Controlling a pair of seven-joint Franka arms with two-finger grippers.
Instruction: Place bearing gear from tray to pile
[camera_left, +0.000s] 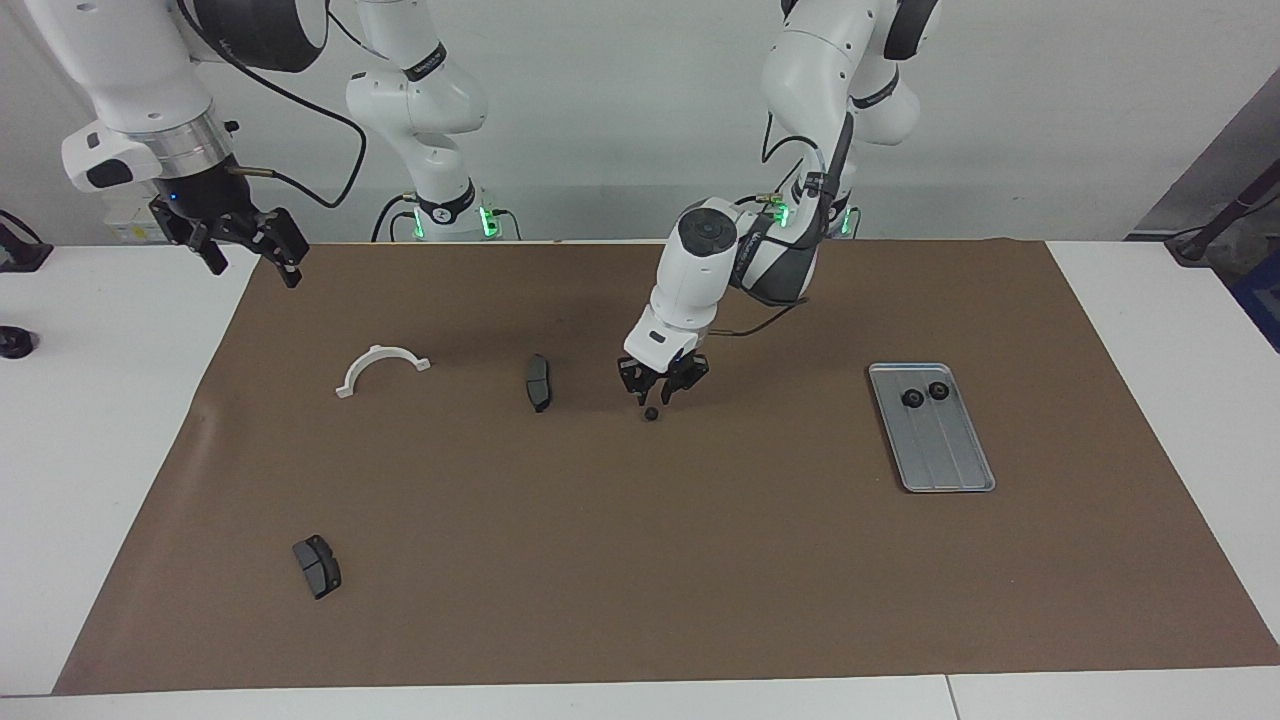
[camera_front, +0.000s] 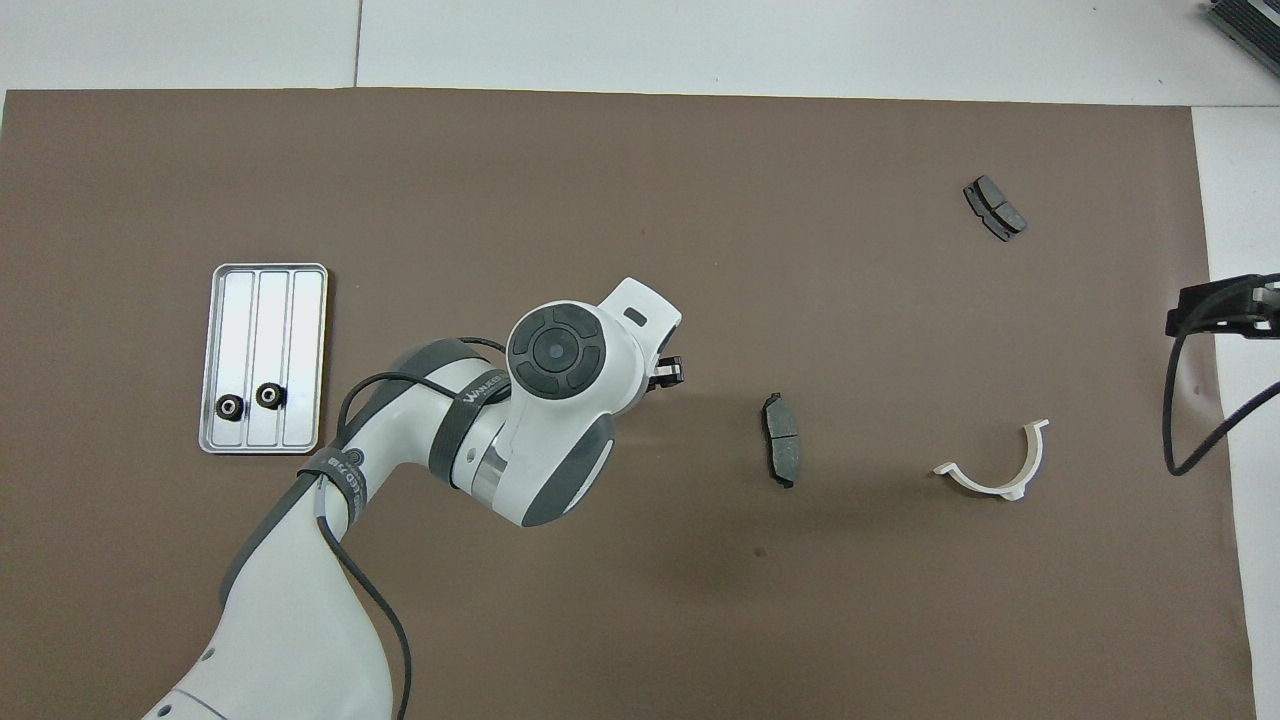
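The silver-grey tray (camera_left: 945, 450) lies toward the left arm's end of the table and holds two black bearing gears (camera_left: 912, 398) (camera_left: 938, 391). It also shows in the overhead view (camera_front: 265, 320) with the same two gears (camera_front: 229, 407) (camera_front: 270, 396). A third bearing gear (camera_left: 651, 413) lies on the brown mat. My left gripper (camera_left: 660, 392) hangs open just above it and is apart from it. In the overhead view the left hand hides this gear, and only the fingertips (camera_front: 668, 372) show. The pile is a white half-ring bracket (camera_left: 380, 368) (camera_front: 1000, 465) and a dark brake pad (camera_left: 538, 382) (camera_front: 781, 452), beside the gear.
A second brake pad (camera_left: 316, 566) (camera_front: 994, 208) lies farther from the robots, toward the right arm's end. My right gripper (camera_left: 250, 255) (camera_front: 1215, 305) waits open and raised over the mat's edge at that end. The brown mat (camera_left: 700, 560) covers the white table.
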